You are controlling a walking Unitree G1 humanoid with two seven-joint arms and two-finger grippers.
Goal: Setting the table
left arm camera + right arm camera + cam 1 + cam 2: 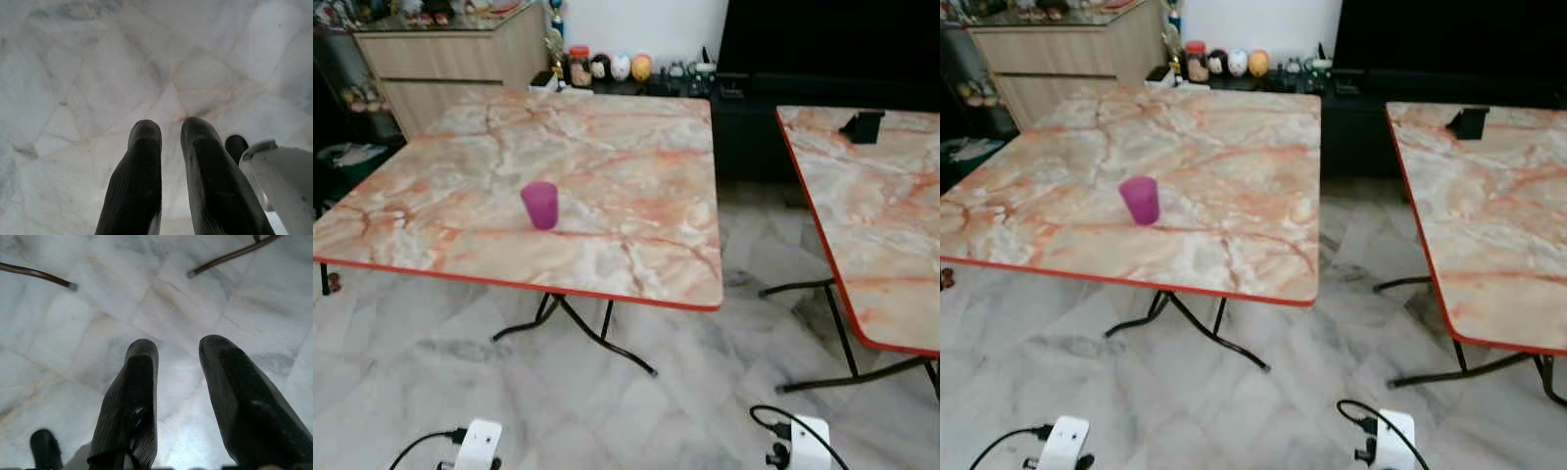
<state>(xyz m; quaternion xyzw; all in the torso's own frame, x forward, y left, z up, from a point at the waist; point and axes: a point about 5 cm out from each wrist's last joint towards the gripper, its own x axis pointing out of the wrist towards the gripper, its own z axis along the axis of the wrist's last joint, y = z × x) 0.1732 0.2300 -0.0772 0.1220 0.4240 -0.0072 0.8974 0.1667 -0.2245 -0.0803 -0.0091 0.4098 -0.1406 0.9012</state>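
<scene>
left gripper (170,128): hangs low at the robot's side, pointed down at the marble floor (98,73); its two fingers stand a narrow gap apart with nothing between them, so parted and empty
right gripper (178,350): also hanging over the floor, fingers spread wider than the left pair, nothing held; two dark table feet (72,285) lie on the tiles beyond its tips
near table (607,157): marble-patterned top with a red edge, on black folding legs, ahead of and well above both sets of jaws
purple cup (539,205): the task's thing; upright on the near table towards its front edge, alone there, well apart from either gripper and a little closer to the left one's side
second table (881,215): same pattern, off to the right; a small black object (862,126) sits near its far end
far end: a wooden cabinet (450,59) and a dark shelf with small round figures (607,67)
step in hand: I judge this an approach or between-items stage, arms moving but empty, only one cup laid
next move: likely calls for fetching further tableware, or raising an arm to table height if the cup needs shifting
</scene>
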